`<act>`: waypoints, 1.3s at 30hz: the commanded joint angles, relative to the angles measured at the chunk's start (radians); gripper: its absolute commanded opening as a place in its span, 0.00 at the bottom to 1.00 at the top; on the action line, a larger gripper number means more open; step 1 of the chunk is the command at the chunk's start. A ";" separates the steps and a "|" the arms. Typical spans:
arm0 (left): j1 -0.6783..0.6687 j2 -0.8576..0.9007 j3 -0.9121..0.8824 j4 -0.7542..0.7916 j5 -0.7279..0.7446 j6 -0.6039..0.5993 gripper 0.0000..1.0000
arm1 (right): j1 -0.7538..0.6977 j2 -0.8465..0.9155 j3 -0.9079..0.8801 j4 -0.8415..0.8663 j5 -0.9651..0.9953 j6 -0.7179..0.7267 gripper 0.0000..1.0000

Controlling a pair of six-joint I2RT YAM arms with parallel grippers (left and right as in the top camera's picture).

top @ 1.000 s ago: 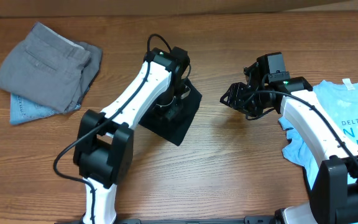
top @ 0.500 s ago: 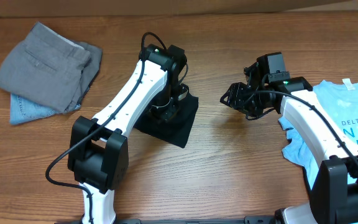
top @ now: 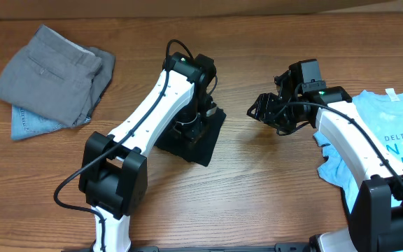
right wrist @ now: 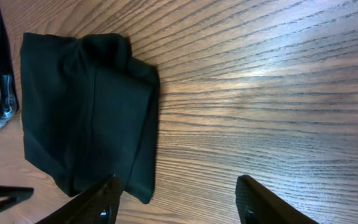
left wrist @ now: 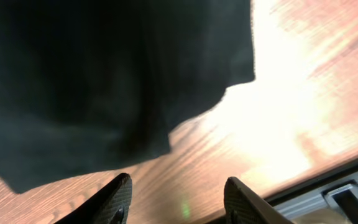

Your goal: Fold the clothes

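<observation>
The black T-shirt (top: 203,142) lies folded into a small, thick rectangle in the middle of the table. My left gripper (left wrist: 179,202) hovers right over it with its jaws open. Nothing is between its fingers (left wrist: 118,194), only bare wood, and the black cloth (left wrist: 86,81) lies just beyond the tips. In the overhead view the left wrist (top: 196,105) covers the shirt's upper part. My right gripper (top: 263,108) hangs open to the right of the shirt, apart from it. In its wrist view the folded shirt (right wrist: 86,112) lies ahead of its left finger (right wrist: 103,200).
A light blue printed T-shirt (top: 387,133) lies spread at the right edge, under the right arm. At the far left, grey trousers (top: 47,70) sit folded on blue jeans (top: 30,124). Bare wooden table (top: 271,175) lies between the two arms.
My left gripper has opened and let go of the black shirt, which now lies flat on the table. The left wrist shifted slightly over it. The right arm has stayed in place.
</observation>
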 commanded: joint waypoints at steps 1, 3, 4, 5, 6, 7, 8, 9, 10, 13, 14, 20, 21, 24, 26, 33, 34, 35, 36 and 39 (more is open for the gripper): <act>0.032 -0.025 0.019 0.013 -0.084 -0.077 0.46 | 0.010 -0.019 0.002 0.002 -0.031 -0.005 0.64; 0.057 -0.025 0.028 0.021 -0.081 -0.112 0.45 | 0.031 -0.016 -0.004 0.023 -0.032 -0.004 0.66; 0.075 -0.025 0.040 0.027 -0.071 -0.129 0.47 | 0.046 -0.015 -0.010 0.042 -0.032 -0.003 0.66; 0.091 -0.025 0.054 0.029 -0.065 -0.144 0.49 | 0.064 -0.012 -0.019 0.069 -0.032 -0.003 0.67; 0.108 -0.025 0.071 0.030 -0.054 -0.150 0.50 | 0.087 -0.006 -0.032 0.105 -0.032 0.001 0.68; 0.126 -0.025 0.091 0.029 -0.041 -0.150 0.52 | 0.108 0.000 -0.042 0.137 -0.031 0.012 0.69; 0.146 -0.025 0.117 0.026 -0.024 -0.149 0.55 | 0.129 0.010 -0.053 0.169 -0.029 0.029 0.68; 0.164 -0.025 0.138 0.024 -0.015 -0.149 0.60 | 0.151 0.023 -0.062 0.202 -0.026 0.051 0.68; 0.188 -0.025 0.161 0.023 -0.002 -0.148 0.64 | 0.171 0.044 -0.065 0.224 -0.013 0.087 0.68; 0.237 -0.025 0.187 0.024 0.020 -0.147 0.78 | 0.196 0.093 -0.065 0.245 -0.003 0.160 0.67; 0.252 -0.025 0.186 0.027 0.034 -0.136 0.79 | 0.201 0.111 -0.065 0.247 -0.011 0.181 0.63; 0.323 -0.020 0.183 0.039 0.079 -0.107 0.66 | 0.232 0.146 -0.067 0.233 -0.095 0.183 0.54; 0.333 -0.020 0.183 0.046 0.080 -0.107 0.64 | 0.243 0.146 -0.069 0.233 -0.095 0.184 0.54; 0.351 -0.020 0.183 0.073 0.091 -0.107 0.63 | 0.274 0.148 -0.087 0.247 -0.095 0.185 0.54; 0.358 -0.020 0.183 0.090 0.114 -0.103 0.63 | 0.293 0.150 -0.107 0.274 -0.091 0.196 0.54; 0.359 -0.020 0.183 0.097 0.138 -0.103 0.67 | 0.323 0.180 -0.177 0.426 -0.126 0.285 0.51; 0.359 -0.020 0.183 0.097 0.138 -0.103 0.68 | 0.324 0.182 -0.183 0.452 -0.139 0.285 0.48; 0.359 -0.020 0.183 0.097 0.138 -0.103 0.69 | 0.325 0.182 -0.185 0.463 -0.145 0.284 0.45; 0.359 -0.020 0.183 0.097 0.138 -0.103 0.69 | 0.325 0.182 -0.185 0.469 -0.148 0.281 0.42; 0.359 -0.020 0.183 0.097 0.139 -0.103 0.69 | 0.325 0.182 -0.185 0.475 -0.159 0.275 0.40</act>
